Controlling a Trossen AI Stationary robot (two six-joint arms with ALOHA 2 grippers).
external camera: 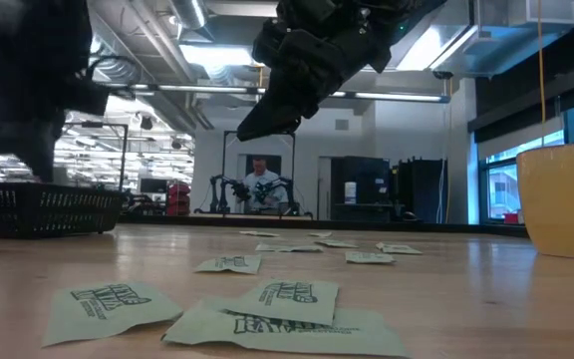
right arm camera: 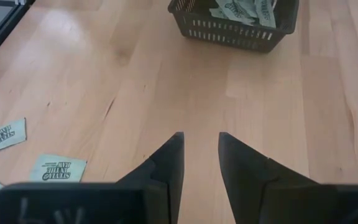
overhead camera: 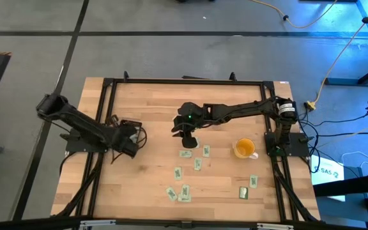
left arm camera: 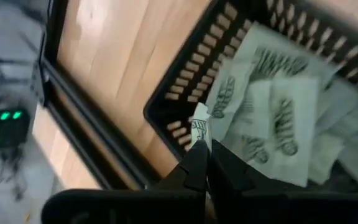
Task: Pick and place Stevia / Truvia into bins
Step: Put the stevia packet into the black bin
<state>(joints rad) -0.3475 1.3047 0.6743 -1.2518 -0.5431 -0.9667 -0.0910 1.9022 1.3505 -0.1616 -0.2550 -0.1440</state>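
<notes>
Pale wooden planks make up the table [overhead camera: 152, 185], framed by black metal rails, with grey concrete floor around it. Thin, flat paper sachets [overhead camera: 185, 190], pale green with darker print, lie scattered toward six o'clock on the table; the low view shows their slightly curled edges. A round yellow cup [overhead camera: 244, 148] stands toward three o'clock.

My left gripper [left arm camera: 202, 155] hangs over the bin [left arm camera: 185, 102], a black plastic basket with slotted walls at about nine o'clock on the table. Its fingers are pinched together on one sachet [left arm camera: 200, 126], held upright above the pile of sachets already lying inside. Only my left wrist view shows this grip; from above, the arm hides it.

My right gripper [right arm camera: 201, 152] hovers above the table centre, its two dark tapered fingers slightly parted and holding nothing. Its wrist view shows the bin ahead across bare wood. The low view alone shows a person seated far behind the table.
</notes>
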